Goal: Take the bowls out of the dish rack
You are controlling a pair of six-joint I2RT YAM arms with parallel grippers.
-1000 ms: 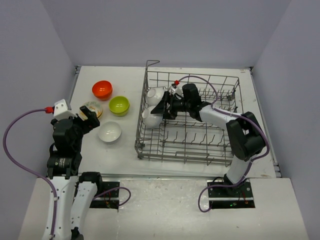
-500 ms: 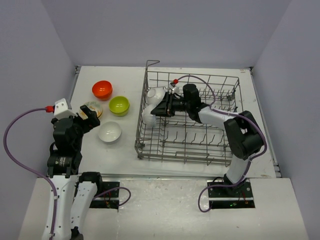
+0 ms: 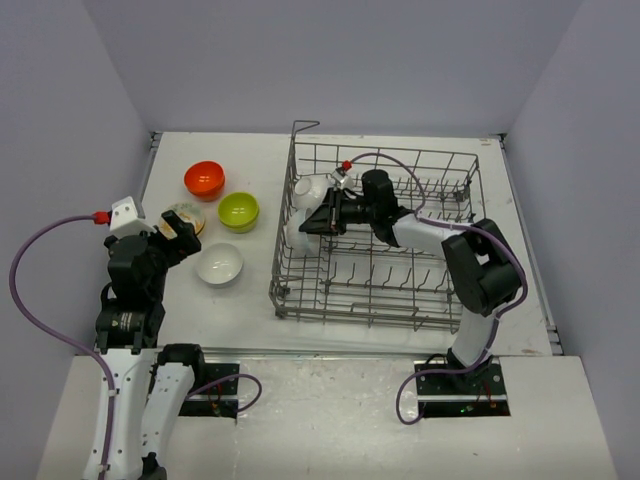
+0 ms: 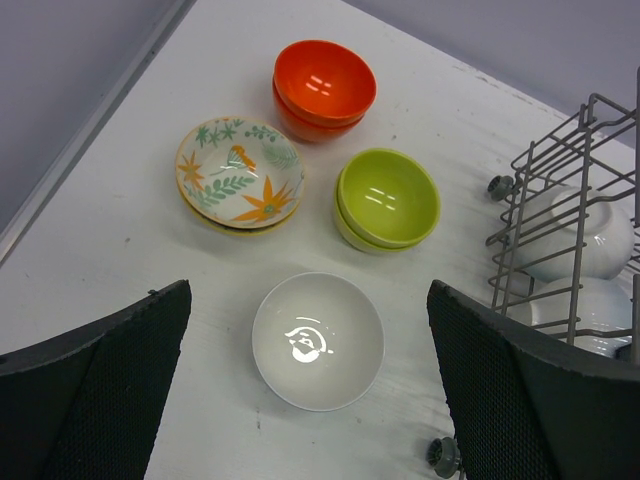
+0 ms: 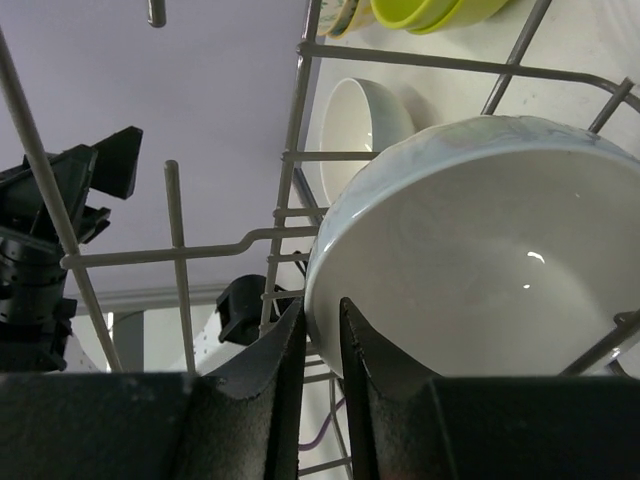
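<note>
The grey wire dish rack point(image 3: 380, 310) holds two white bowls at its left end, one behind point(image 3: 308, 187) and one in front point(image 3: 298, 235). My right gripper point(image 3: 318, 222) reaches in between them. In the right wrist view its fingers point(image 5: 322, 310) pinch the rim of a white bowl point(image 5: 480, 260), one finger outside and one inside. On the table, left of the rack, sit stacked orange bowls point(image 4: 324, 82), stacked green bowls point(image 4: 388, 195), a patterned bowl point(image 4: 238, 172) and a white bowl point(image 4: 317, 338). My left gripper point(image 4: 308, 290) hangs open above that white bowl, holding nothing.
The rack's upright tines point(image 5: 180, 255) and side wires crowd closely round the right gripper. A taller corner post point(image 3: 300, 128) rises at the rack's far left. The rack's left wall point(image 4: 560, 160) stands just right of the table bowls.
My right gripper has closed from wide open onto the white bowl's rim and edged slightly left. The left arm and the table bowls have not moved.
</note>
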